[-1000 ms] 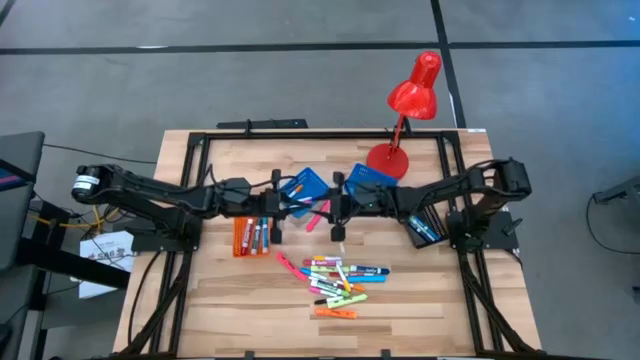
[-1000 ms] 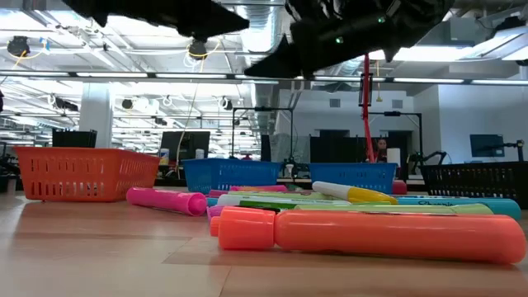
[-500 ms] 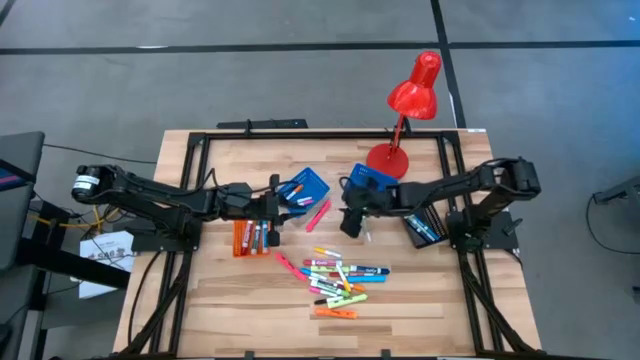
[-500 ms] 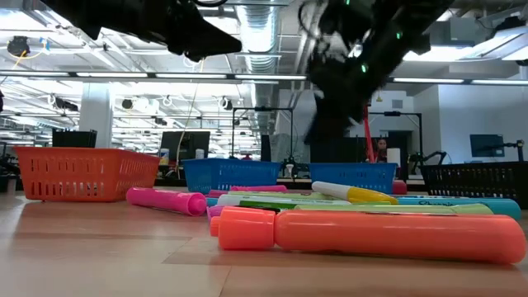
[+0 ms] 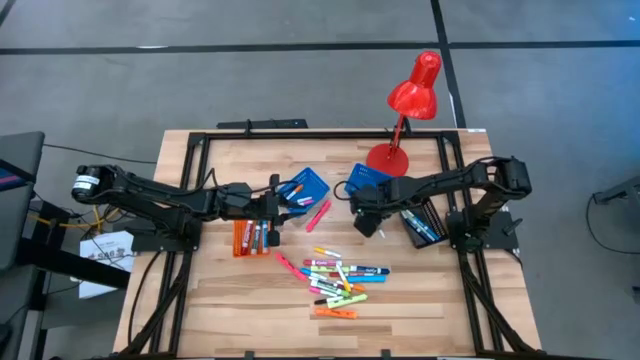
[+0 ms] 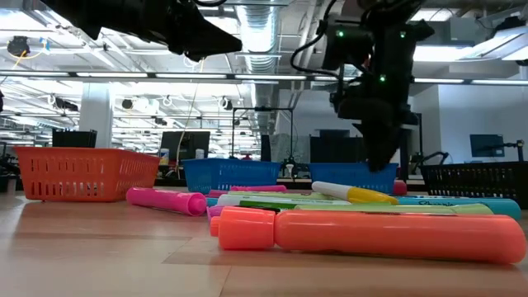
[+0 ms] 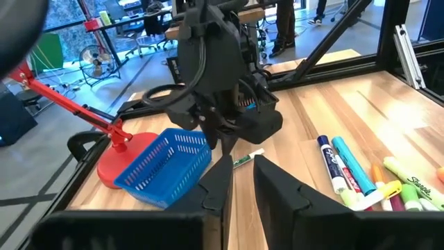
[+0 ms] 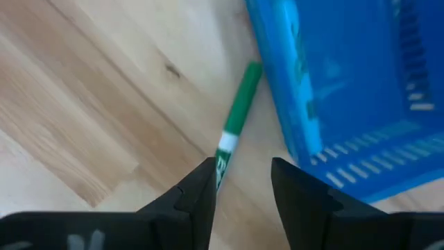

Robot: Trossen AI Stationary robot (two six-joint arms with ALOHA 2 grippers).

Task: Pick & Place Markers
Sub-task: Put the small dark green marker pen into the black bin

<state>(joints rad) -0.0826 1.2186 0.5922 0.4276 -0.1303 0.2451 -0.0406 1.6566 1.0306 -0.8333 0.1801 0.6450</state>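
Markers (image 5: 342, 280): loose heap on the bench (image 5: 220, 300), at about 6 o'clock from centre; several more lie in the orange tray (image 5: 252, 237).

Green marker (image 8: 238, 118): flat on the bench, just beside a blue basket (image 8: 347, 90).

Right tool (image 5: 366, 222): fingers apart, poised over the green marker, gripping nothing.

Left tool (image 5: 277, 208): at 9 o'clock of centre, fingers parted, empty.

Both arms reach inward, left gripper (image 5: 276, 212) and right gripper (image 5: 366, 226) parted.

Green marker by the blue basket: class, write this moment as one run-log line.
right claw: open, above green marker | marker: on table beside blue basket | left claw: open
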